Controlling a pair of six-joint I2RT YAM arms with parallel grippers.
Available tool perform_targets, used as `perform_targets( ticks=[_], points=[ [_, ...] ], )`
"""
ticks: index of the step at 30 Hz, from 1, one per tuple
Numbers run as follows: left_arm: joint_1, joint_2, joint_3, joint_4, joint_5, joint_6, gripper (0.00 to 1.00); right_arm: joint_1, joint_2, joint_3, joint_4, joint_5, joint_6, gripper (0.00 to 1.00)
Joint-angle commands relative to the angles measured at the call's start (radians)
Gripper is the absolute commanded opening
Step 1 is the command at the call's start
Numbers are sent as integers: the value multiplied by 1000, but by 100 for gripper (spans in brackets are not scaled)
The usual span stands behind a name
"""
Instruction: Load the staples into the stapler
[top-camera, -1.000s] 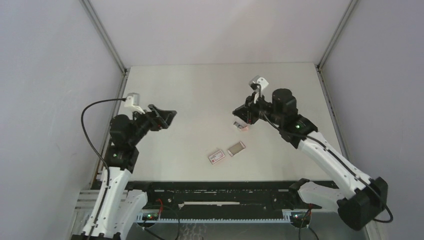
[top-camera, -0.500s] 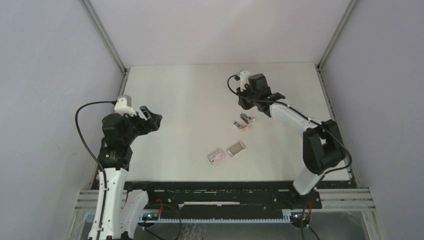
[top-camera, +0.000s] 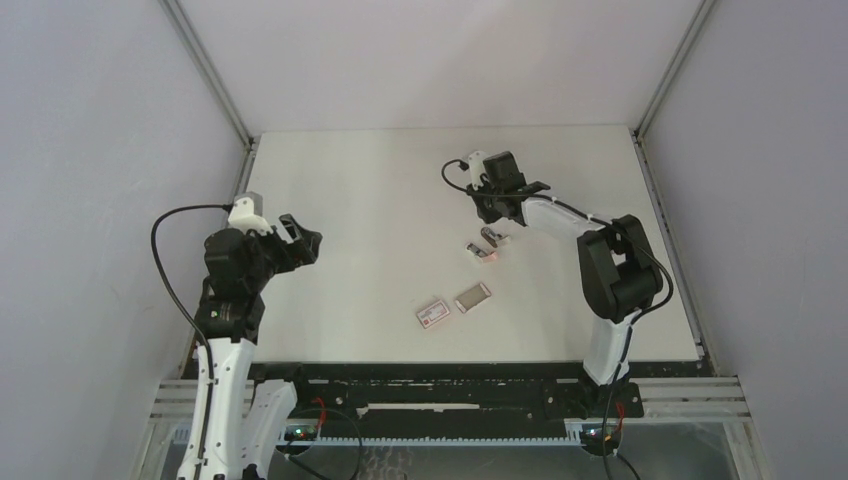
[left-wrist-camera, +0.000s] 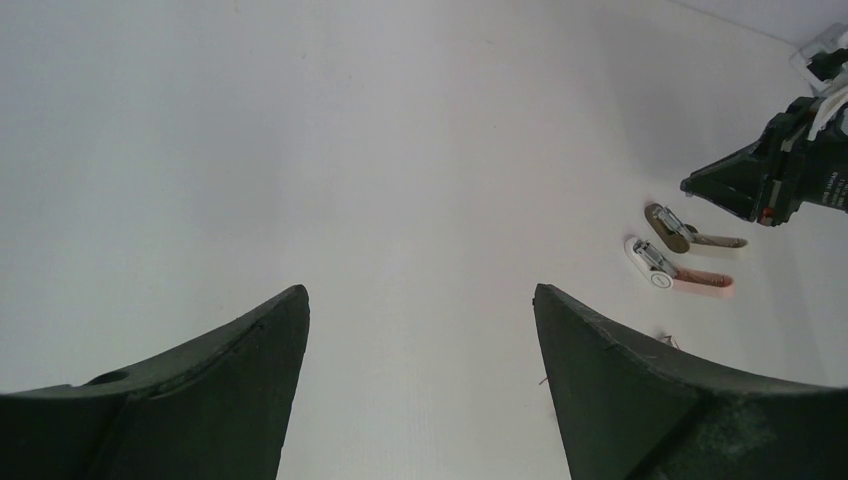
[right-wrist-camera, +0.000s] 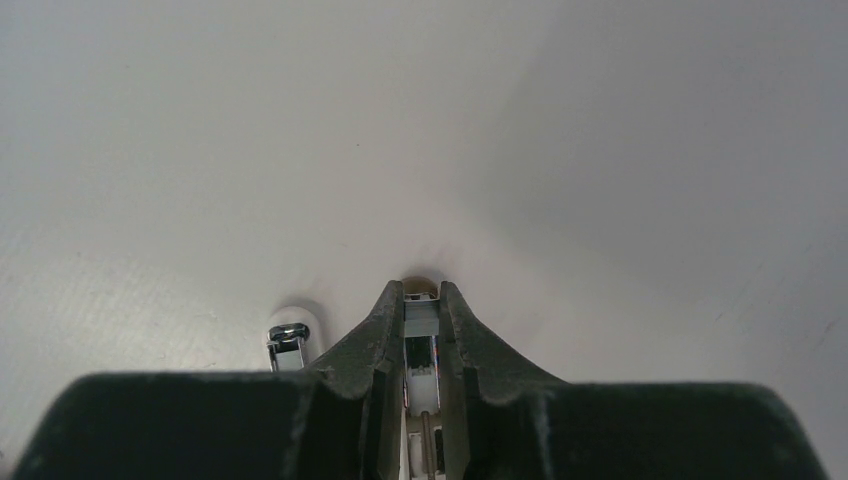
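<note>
The small stapler lies opened in two arms at mid-table: a white-and-pink arm and a tan, chrome-lined arm. My right gripper hangs just behind and above the tan arm, apart from it in the left wrist view. Its jaws are nearly together. Down the slim slit show a silvery-grey block, a white pusher and a rod; whether the block is pinched or lies in the track below, I cannot tell. The tray of staples rests nearer the arms. My left gripper is open and empty, far left.
A white box with a red label lies beside the tray. A few tiny loose bits lie near the stapler. Metal frame posts rise at the table's back corners, with grey walls on both sides.
The right gripper has come down close to the stapler, and the right arm's elbow has swung in. The left gripper pulled back leftward. Stapler, tray and box stayed put.
</note>
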Motion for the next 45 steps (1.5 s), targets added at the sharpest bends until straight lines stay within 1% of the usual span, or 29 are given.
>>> perform_targets(
  ticks=[1,12,45],
  points=[
    [6,-12,26,15,-10,24,87,6,15,39,-19,25,-28,13],
    [7,-19,26,14,-10,25,87,21,60,40,-49,63,-42,13],
    [11,-26,23,13,-11,27,87,22,83,47,-79,59,-46,13]
  ],
)
